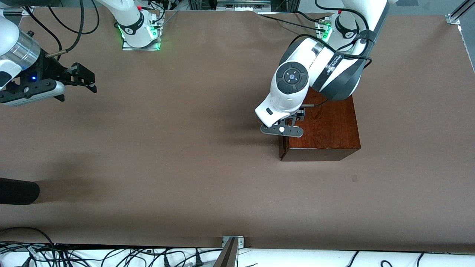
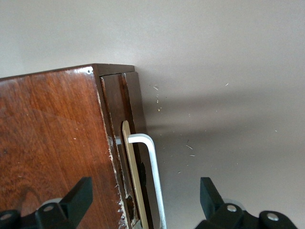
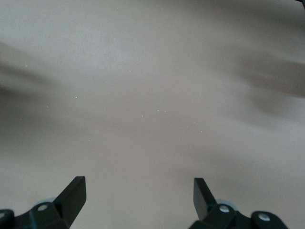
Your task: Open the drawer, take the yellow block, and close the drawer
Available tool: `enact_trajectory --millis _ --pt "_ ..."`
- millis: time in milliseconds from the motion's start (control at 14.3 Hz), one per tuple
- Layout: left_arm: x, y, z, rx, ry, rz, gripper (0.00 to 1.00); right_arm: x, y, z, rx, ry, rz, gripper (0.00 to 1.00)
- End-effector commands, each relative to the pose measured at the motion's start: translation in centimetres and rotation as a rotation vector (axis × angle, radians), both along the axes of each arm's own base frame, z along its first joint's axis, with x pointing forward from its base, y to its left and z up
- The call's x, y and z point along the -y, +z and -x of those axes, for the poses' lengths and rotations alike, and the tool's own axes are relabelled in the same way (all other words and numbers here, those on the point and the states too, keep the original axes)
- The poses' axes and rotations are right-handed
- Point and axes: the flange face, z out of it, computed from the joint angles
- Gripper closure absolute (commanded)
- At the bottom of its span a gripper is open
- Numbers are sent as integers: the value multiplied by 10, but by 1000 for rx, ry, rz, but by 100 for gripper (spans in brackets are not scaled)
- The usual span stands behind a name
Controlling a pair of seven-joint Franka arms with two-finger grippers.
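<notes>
The dark reddish-brown wooden box [image 1: 328,129] stands at the left arm's end of the table. Its drawer [image 1: 283,148] faces the right arm's end, and its front sits close against the box. In the left wrist view the box top [image 2: 52,143], the dark drawer front [image 2: 129,105] and the white bar handle [image 2: 153,164] show. My left gripper [image 1: 285,130] is open over the box's drawer edge. In its wrist view [image 2: 145,193] one finger is over the box top and the other over the table, with the handle between. My right gripper [image 1: 87,78] waits open and empty [image 3: 138,191] over bare table. The yellow block is hidden.
A black rounded object [image 1: 16,191] lies at the table's edge at the right arm's end, nearer the front camera. A metal bracket [image 1: 232,241] sits at the near edge. Cables run along the near and base edges.
</notes>
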Motion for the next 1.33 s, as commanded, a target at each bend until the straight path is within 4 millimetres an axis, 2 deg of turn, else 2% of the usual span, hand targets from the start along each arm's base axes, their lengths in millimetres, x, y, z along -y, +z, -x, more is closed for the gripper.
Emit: enact_trajectory --millis 0,280,349,559,1258 --pt "6 5 -2 25 -2 -15 0 5 5 1 10 -20 12 0" --pt "8 3 0 22 -5 -17 0 7 4 -1 11 -24 13 0" --pt "18 2 5 26 -17 -14 0 8 -2 -4 2 -27 14 0" --pt "32 -12 13 21 16 -29 0 10 0 -6 18 -31 15 0" --pt "32 -38 16 15 -1 -91 0 14 5 -10 54 -39 19 0"
